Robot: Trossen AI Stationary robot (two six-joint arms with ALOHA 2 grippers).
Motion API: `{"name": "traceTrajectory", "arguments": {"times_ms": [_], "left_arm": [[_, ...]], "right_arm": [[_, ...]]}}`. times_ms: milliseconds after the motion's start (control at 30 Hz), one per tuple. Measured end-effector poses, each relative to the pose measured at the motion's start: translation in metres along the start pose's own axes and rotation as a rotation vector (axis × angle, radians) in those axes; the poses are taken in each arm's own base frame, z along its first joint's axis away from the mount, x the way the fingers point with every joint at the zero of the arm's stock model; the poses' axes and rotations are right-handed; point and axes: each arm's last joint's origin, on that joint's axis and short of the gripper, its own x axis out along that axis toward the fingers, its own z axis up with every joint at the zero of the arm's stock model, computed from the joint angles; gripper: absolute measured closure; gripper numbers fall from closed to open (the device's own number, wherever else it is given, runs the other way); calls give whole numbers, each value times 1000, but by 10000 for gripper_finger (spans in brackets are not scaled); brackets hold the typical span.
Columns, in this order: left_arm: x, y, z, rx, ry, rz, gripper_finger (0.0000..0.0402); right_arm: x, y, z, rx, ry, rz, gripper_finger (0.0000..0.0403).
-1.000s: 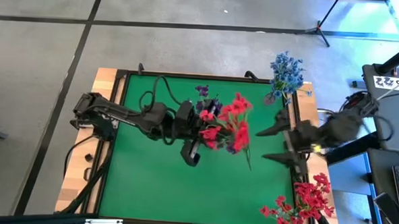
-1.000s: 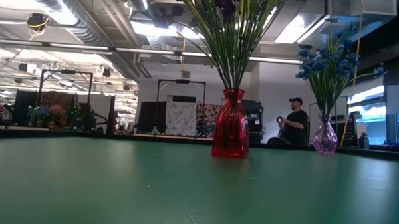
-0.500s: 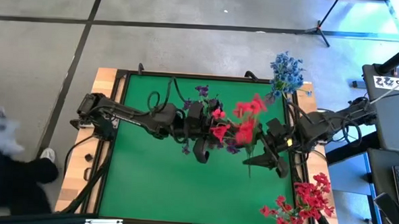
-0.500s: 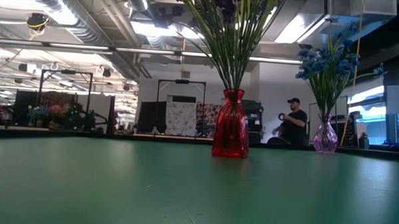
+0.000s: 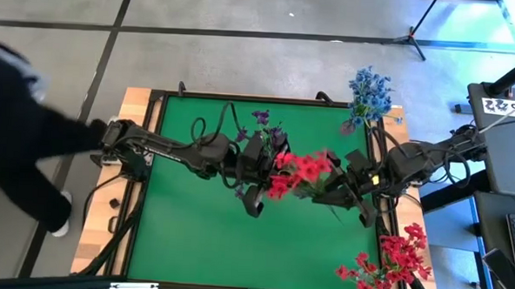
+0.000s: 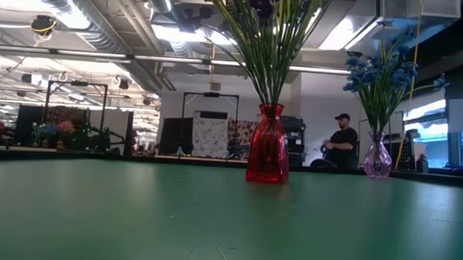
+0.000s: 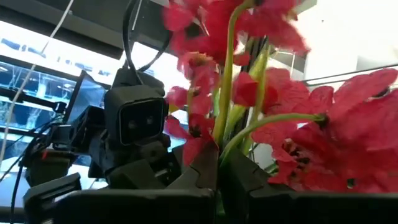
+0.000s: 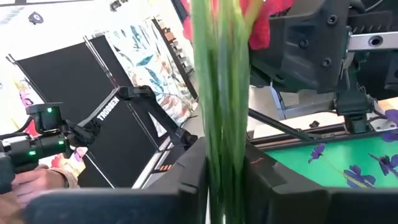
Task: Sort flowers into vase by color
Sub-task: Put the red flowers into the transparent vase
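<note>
A sprig of red flowers (image 5: 300, 167) is held over the middle of the green table (image 5: 192, 237) between both grippers. My left gripper (image 5: 276, 173) is shut on it near the blossoms, and my right gripper (image 5: 323, 194) is closing on its green stems (image 8: 222, 124). Purple flowers (image 5: 262, 119) show beside the left arm. In the low view a red vase (image 6: 268, 154) stands on the table holding many green stems. A clear purple vase (image 6: 377, 160) holds blue flowers (image 5: 369, 93) at the far right corner. My left gripper pinches the red sprig's stems (image 7: 219, 134) between its two fingers, just below the blossoms, coming from the table's left. The blossoms stand out beyond the fingertips, clear of the table. My right gripper has the bundle of green stems (image 8: 224, 155) between its two fingers (image 8: 194, 177), coming level from the table's right, fingers across the stems. The sprig is lifted clear of the table.
More red flowers (image 5: 392, 259) stand at the table's near right corner. A person (image 5: 23, 134) in dark clothes stands beside the table's left edge. Another person (image 6: 341, 141) is far back in the room. The table's near left part (image 5: 183, 246) is bare green mat.
My right gripper has moved from the table's right edge toward the red sprig, rolled, and begun to shut on its stems. The sprig has turned, so its stems now point toward the right arm. A person has come up to the table's left edge.
</note>
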Motion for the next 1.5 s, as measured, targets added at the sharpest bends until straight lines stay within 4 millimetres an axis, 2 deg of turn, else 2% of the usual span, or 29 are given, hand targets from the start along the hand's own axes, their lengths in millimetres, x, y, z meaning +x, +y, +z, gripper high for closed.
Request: {"name": "traceTrajectory", "arguments": {"times_ms": [167,400,533,667,867,1000,1167,1333,1500], "left_arm": [[0,0,1,-2,3,1,390],[-1,2,0,-33,29,6,385],[-1,2,0,-33,27,6,385],[-1,2,0,-43,27,6,384],[-1,10,-1,-140,45,36,381],[-2,6,2,-156,46,26,359],[-5,-8,9,-171,79,15,312],[-12,-39,18,-146,146,-41,275],[-17,-74,16,-115,173,-125,260]], "right_arm": [[0,1,0,0,8,18,335],[0,2,-2,52,48,83,271],[3,1,-3,52,53,72,263],[3,1,-3,52,54,73,291],[4,1,-4,16,61,84,384],[1,3,-1,8,41,89,379],[-25,8,12,-12,-30,118,392],[-71,14,29,-45,-129,130,385],[-116,14,35,-90,-172,102,393]]}}
